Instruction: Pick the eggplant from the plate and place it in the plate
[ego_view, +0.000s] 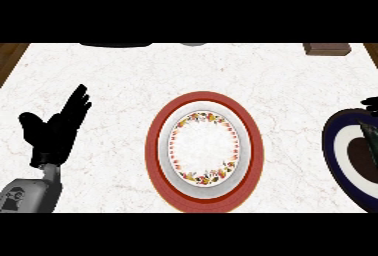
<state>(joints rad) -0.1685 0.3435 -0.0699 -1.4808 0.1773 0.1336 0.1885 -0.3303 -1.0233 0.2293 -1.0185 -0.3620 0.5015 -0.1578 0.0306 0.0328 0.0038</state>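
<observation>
The left hand (53, 131) rests open at the lower left, the red-rimmed plate (204, 102) sits mid-frame, and at the right edge a dark blue plate (337, 150) holds the half-hidden eggplant (362, 155), with bits of the right hand (369, 104) unclear.

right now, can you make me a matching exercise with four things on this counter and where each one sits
Things:
1. left hand
2. red-rimmed plate
3. dark blue plate
4. brown block

Places:
A. far right corner of the counter
B. middle of the counter
C. left side, open with fingers up
D. right edge, partly cut off by the view

Pairs: 1-C, 2-B, 3-D, 4-A
</observation>
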